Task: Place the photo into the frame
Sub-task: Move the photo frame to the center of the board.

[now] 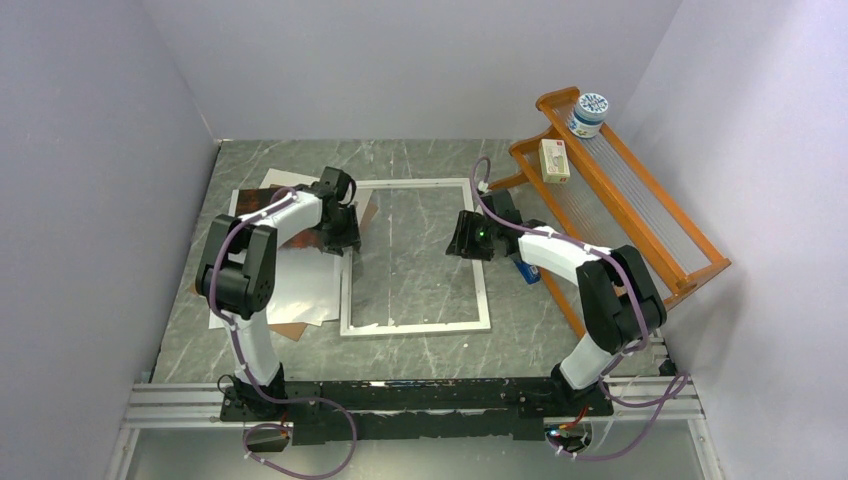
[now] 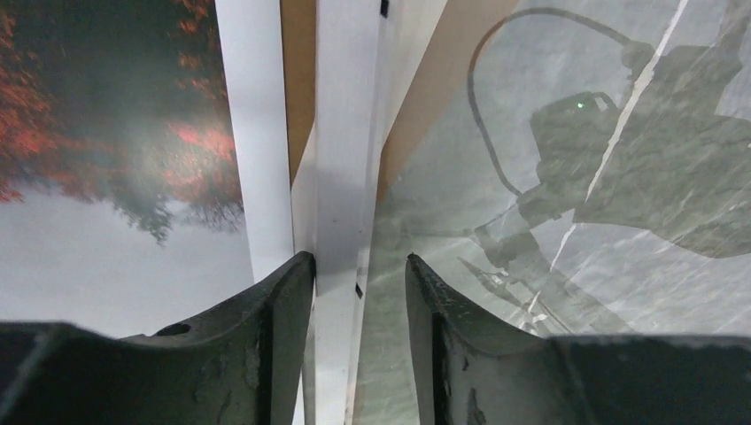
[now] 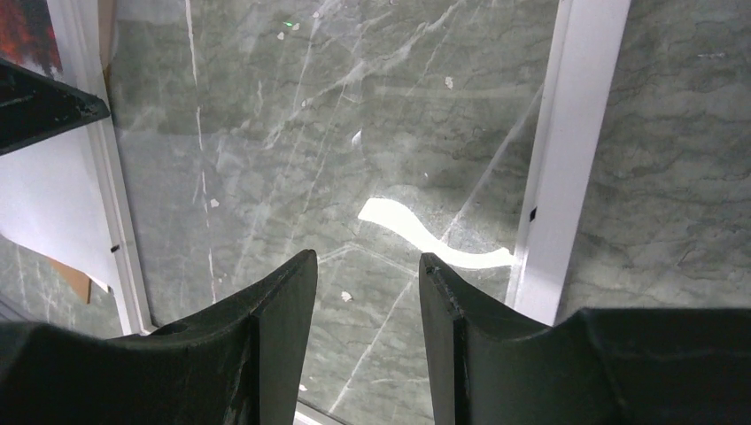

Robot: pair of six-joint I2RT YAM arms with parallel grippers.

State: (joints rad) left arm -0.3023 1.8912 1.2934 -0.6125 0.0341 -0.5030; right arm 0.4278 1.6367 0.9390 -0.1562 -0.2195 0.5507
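Grey marble table (image 1: pixel 430 355) bears the frame (image 1: pixel 415 326); pale walls (image 1: pixel 400 60) enclose it.

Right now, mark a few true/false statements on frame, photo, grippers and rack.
1. The frame lies flat on the table. True.
2. The photo sits inside the frame. False: it lies outside, beside the frame's left rim.
3. The right gripper holds the photo. False: it is open and empty, over the frame's inside.
4. A jar stands on the orange rack. True.
5. The left gripper is open, its fingers on either side of the frame's left rim. True.
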